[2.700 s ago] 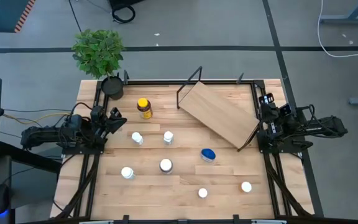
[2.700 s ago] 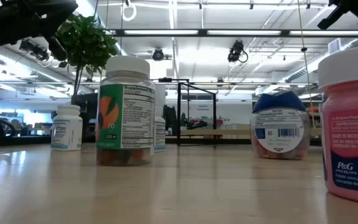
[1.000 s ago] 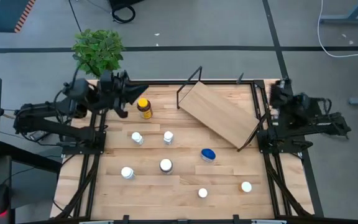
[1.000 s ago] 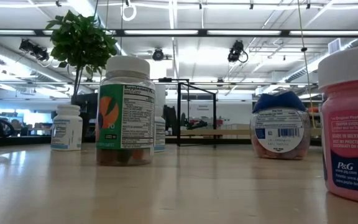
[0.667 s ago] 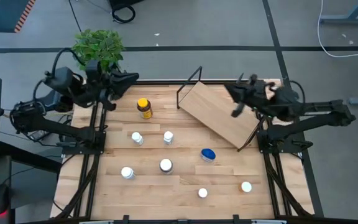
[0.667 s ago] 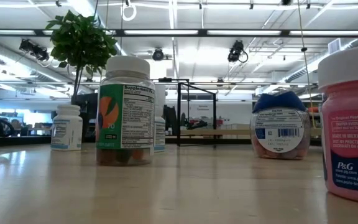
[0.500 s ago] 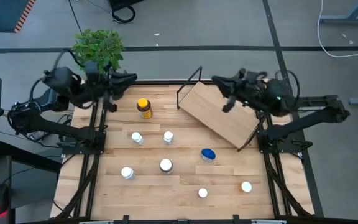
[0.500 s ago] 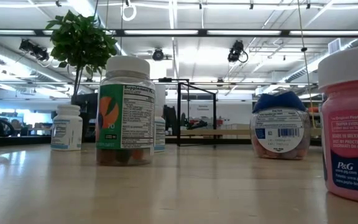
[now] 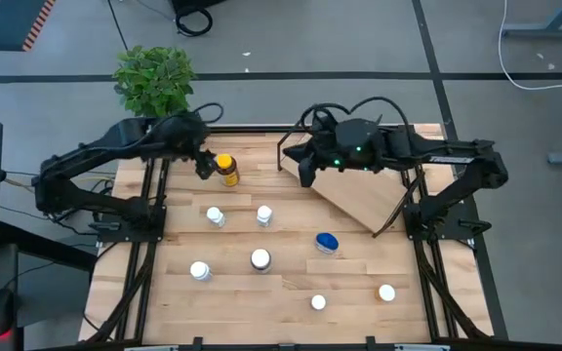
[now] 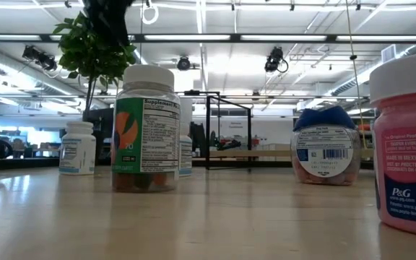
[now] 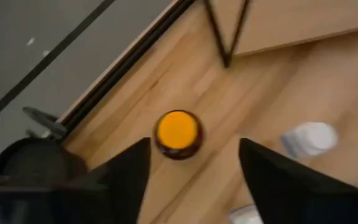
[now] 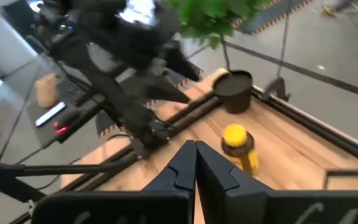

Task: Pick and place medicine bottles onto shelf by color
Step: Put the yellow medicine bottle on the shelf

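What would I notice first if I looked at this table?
Probably the little amber bottle with the bright yellow cap near the table's far left corner, with the left gripper open right above it. Next, the big tilted wooden shelf at the far right, where the right gripper hangs shut over its corner. A leafy green plant stands behind the far left corner.

Green leafy plant (image 9: 154, 80) standing in black pot (image 9: 176, 136) at far left corner of bench (image 9: 291, 322), foliage spreading out past edge over grey floor (image 9: 57, 107). Wooden plank bench top sitting inside black metal frame (image 9: 142, 255). Dark lines crossing floor beyond bench. White cable (image 9: 544, 58) lying on floor at far right. Ceiling strip lights (image 10: 280, 37) glowing in room behind, low view.
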You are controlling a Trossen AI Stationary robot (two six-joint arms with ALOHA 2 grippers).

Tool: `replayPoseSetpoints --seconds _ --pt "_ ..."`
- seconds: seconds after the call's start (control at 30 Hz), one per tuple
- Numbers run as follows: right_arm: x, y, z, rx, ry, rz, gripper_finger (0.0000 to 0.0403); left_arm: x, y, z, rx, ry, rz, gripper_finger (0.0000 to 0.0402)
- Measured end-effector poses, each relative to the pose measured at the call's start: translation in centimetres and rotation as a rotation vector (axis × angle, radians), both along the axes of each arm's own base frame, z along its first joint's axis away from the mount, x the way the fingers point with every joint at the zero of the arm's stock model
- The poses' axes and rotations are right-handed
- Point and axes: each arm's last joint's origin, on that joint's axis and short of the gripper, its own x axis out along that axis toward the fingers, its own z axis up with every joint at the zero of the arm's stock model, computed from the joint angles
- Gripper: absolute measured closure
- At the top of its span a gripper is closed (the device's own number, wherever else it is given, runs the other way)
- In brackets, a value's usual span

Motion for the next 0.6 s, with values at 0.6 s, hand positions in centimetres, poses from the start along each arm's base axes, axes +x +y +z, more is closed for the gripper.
replayPoseSetpoints --seconds 0.6 --pt "-1.3 -1.5 3.7 -0.147 -0.03 0.007 0.0391 6.1 7.6 -9.7 -0.382 0.285 0.187 0.0058"
